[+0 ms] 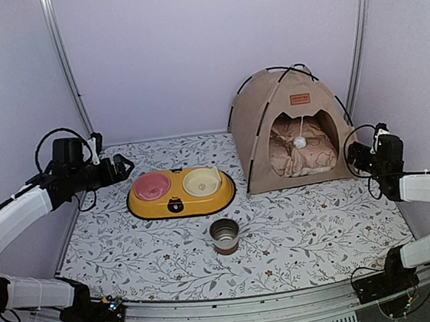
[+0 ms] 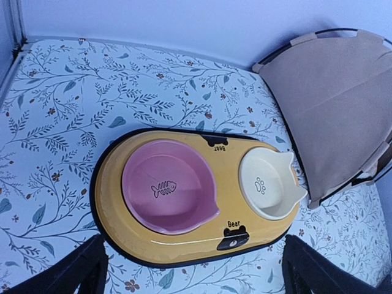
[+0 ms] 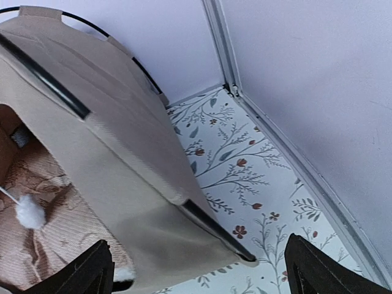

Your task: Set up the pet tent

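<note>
Pet tent (image 1: 288,126) up and standing on crossed black poles (image 3: 46,78), just left of the right gripper (image 1: 355,155) and slightly ahead of it, close but not touching. Right gripper spread wide, gripping nothing. Black fingers (image 3: 86,272) at the lower corners of the wrist view, with the tent's side wall and a pole end beyond them, near the front corner. Inside the doorway, left of that gripper: a pinkish patterned cushion (image 1: 301,156), a white pom-pom (image 1: 300,143) hanging on a string in front of it, and a small brown label (image 1: 299,99) above the opening (print too small to read).

Left gripper (image 1: 126,169) likewise spread wide and empty, held above the floral table cover (image 1: 307,228), with the tent well apart to its right. Ahead of and below this gripper: a yellow feeder tray (image 1: 139,207), with a pink bowl (image 1: 152,187) on the nearer side and a cream bowl (image 1: 202,181) farther right, toward the tent. Fingers (image 2: 79,272) clear of the tray in the wrist view. Farther right and back toward the arm bases, a steel cup (image 1: 224,235), upright, roughly between the two grippers, touching neither.
</note>
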{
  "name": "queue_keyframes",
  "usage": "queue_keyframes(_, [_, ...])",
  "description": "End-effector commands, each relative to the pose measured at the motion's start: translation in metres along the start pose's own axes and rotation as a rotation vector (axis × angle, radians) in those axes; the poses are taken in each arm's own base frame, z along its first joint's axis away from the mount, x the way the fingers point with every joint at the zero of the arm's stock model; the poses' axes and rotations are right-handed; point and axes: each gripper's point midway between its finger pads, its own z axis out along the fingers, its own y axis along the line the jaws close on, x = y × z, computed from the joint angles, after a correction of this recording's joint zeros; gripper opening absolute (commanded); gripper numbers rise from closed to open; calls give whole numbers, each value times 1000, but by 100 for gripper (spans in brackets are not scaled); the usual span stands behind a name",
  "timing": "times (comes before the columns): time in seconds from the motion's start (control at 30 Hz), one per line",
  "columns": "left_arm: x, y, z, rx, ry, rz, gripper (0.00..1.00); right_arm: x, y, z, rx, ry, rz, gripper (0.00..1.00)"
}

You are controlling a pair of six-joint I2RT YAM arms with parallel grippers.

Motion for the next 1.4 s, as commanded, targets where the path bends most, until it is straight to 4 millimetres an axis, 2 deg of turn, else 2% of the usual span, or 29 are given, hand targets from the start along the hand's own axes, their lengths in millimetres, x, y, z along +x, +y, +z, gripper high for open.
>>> queue_keyframes(0.0, [-16, 10, -11, -55, -34, 0, 100, -25, -14, 1, 15, -188, -31, 99])
queue_keyframes(0.13, [-21, 21, -14, -68, -56, -8, 100, -28, -26, -2, 68, -284, -104, 99])
queue_keyframes(0.2, [-25, 26, -13, -75, -78, 15, 99, -26, -25, -6, 49, -335, -132, 99])
queue_keyframes(0.23, [-26, 31, -12, -90, -89, 18, 99, -14, -29, -6, 44, -323, -143, 99])
queue_keyframes(0.3, [-27, 42, -9, -118, -117, 29, 100, -18, -26, -16, 14, -405, -146, 99])
queue_keyframes(0.4, [-22, 56, -4, -128, -135, 21, 100, -12, -19, -14, -24, -381, -177, 99])
queue_keyframes(0.47, [-19, 59, 0, -103, -144, 16, 99, -3, -7, -9, -99, -350, -215, 99])
queue_keyframes(0.53, [-15, 63, 5, -84, -156, 16, 100, 1, 6, -13, -177, -379, -269, 99])
queue_keyframes(0.6, [-13, 69, 7, -94, -170, 9, 100, 3, 6, -1, -157, -328, -278, 99])
queue_keyframes(0.73, [-18, 79, 8, -143, -236, 81, 99, 2, 3, 1, -138, -329, -272, 99])
queue_keyframes(0.87, [-16, 120, 15, -347, -246, 73, 99, 2, 3, 1, -138, -330, -272, 99])
queue_keyframes(0.97, [-10, 136, 21, -417, -280, 102, 99, 2, 3, 1, -140, -330, -272, 99])
queue_keyframes(1.1, [-8, 162, 14, -554, -357, 116, 99, 2, 3, 1, -140, -329, -273, 99])
queue_keyframes(1.27, [-7, 165, 6, -574, -474, 174, 99, 2, 3, 1, -140, -329, -273, 99])
queue_keyframes(1.33, [-11, 155, 2, -527, -532, 214, 99, 2, 3, 1, -140, -328, -273, 99])
queue_keyframes(1.37, [-20, 145, -5, -491, -600, 251, 100, 3, 3, 1, -141, -328, -273, 99])
